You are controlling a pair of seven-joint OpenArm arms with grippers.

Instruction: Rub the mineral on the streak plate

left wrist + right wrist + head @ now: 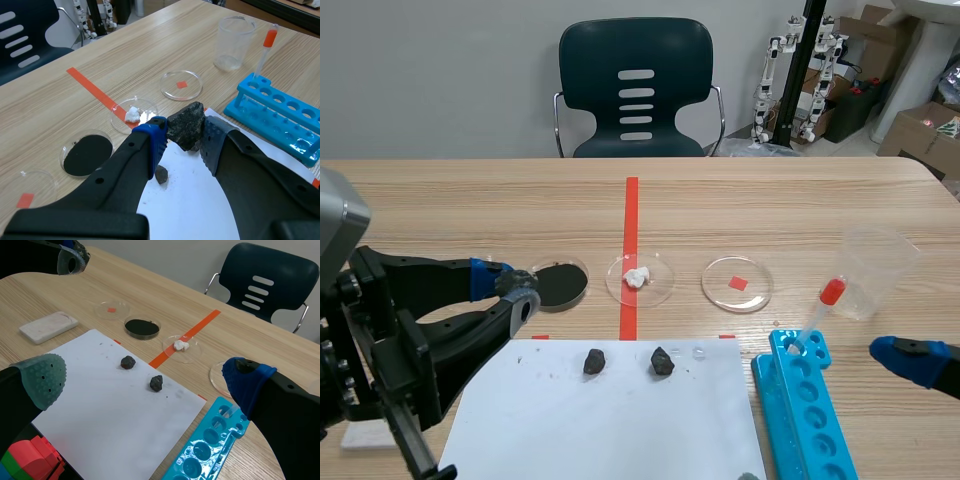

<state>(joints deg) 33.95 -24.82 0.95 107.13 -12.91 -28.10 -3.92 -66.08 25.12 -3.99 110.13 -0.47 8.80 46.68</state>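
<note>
My left gripper (186, 138) is shut on a dark grey mineral chunk (186, 122), held above the table. In the scene view this gripper (510, 285) hangs just left of the black-powder dish. The streak plate (48, 326), a white rectangular tile, lies on the table off the white paper's left side. Two smaller dark rocks (595, 361) (662, 360) rest on the white paper (610, 430). My right gripper (140, 376) stands open with nothing in it, above the table's right near the blue rack.
Behind the paper stand petri dishes: black powder (560, 282), a white lump (639, 278), a red square (737, 283). A blue tube rack (805, 410) with a red-capped dropper (823, 305) and a clear beaker (872, 272) are at the right. A chair (636, 90) stands across the table.
</note>
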